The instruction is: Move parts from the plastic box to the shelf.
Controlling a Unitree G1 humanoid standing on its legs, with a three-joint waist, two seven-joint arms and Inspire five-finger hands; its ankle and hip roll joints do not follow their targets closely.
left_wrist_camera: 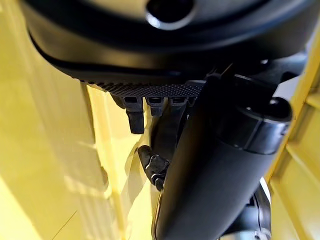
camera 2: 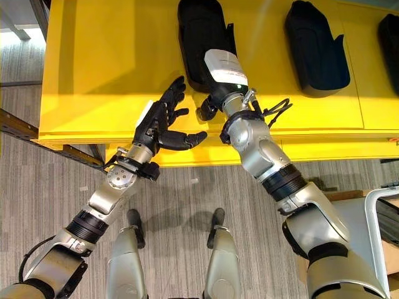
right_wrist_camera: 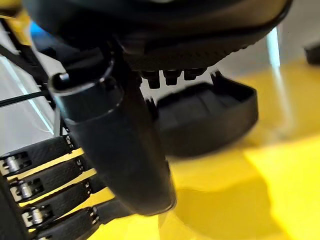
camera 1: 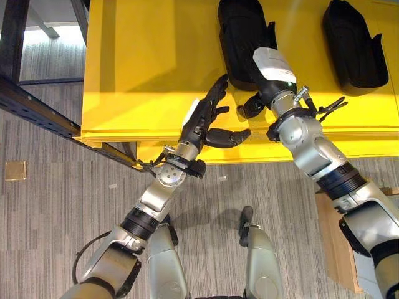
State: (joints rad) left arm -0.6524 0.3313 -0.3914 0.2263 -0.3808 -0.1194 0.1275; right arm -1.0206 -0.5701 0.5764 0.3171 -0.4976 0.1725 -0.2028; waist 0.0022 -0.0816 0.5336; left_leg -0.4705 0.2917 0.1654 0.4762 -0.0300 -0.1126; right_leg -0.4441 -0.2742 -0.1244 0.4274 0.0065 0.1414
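Resting on yellow shelf (camera 1: 143,68), black parts (camera 1: 240,37), no legible writing

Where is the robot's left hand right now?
In the left eye view, the left hand hangs open over the front edge of the yellow shelf, left of the right hand, which is at the nearest black part.

The scene is brightly lit from above. A broad patch of glare is seen across the glossy yellow shelf top (camera 1: 143,68), with a darker band of shade beside it toward the far edge. Soft shadows are cast beside the black moulded plastic parts (camera 2: 315,50) lying on it. The grey striped carpet floor (camera 1: 56,205) is evenly lit. In both wrist views the dark hand bulk near the lens is blurred, and the yellow surface behind is rendered soft.
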